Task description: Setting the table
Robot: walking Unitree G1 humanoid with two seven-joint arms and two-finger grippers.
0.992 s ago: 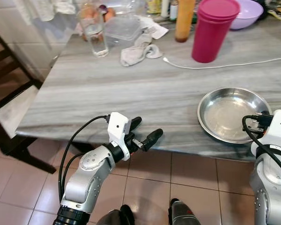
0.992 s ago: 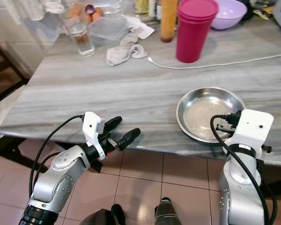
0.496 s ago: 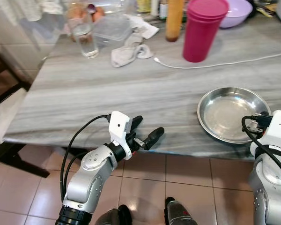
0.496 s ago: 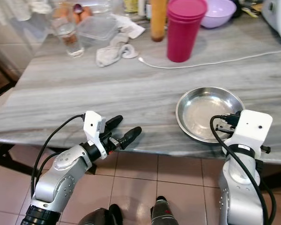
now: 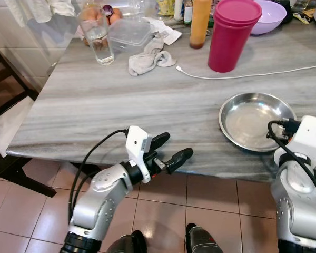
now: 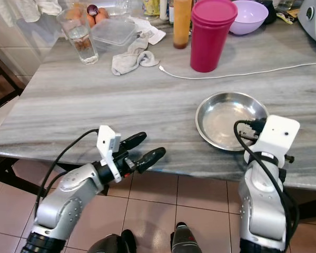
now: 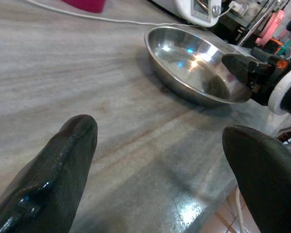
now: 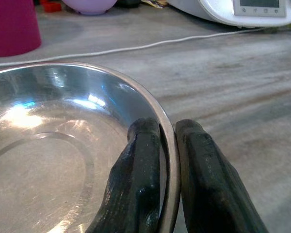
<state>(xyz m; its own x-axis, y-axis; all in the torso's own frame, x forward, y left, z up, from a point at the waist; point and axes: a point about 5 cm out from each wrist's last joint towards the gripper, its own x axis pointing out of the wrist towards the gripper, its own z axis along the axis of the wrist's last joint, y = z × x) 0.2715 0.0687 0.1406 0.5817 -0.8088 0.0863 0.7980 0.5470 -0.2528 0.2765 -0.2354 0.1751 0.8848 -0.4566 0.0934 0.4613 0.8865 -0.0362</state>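
1. While my right gripper (image 8: 167,170) pinches the rim of the steel plate (image 5: 255,118), one finger inside the rim and one outside, the plate rests flat on the desk (image 5: 147,100) at the lower right of the left eye view, close to the near edge.
2. My left gripper (image 5: 171,150) is spread wide and holds nothing; it hovers at the near desk edge, lower centre of the frame, well apart from the plate.
3. Risk: the hold covers only a thin strip of rim. On lifting, the plate could pivot about that pinch, tip, or slip out.
4. Risk: dragging the plate toward me could carry it over the near edge onto the tiled floor (image 5: 37,211).
5. Risk: the white cable (image 5: 242,74) and pink tumbler (image 5: 229,34) lie beyond the plate; a far push could snag them.
6. Orientation: the plate is round, so no long axis applies; its hollow faces up.
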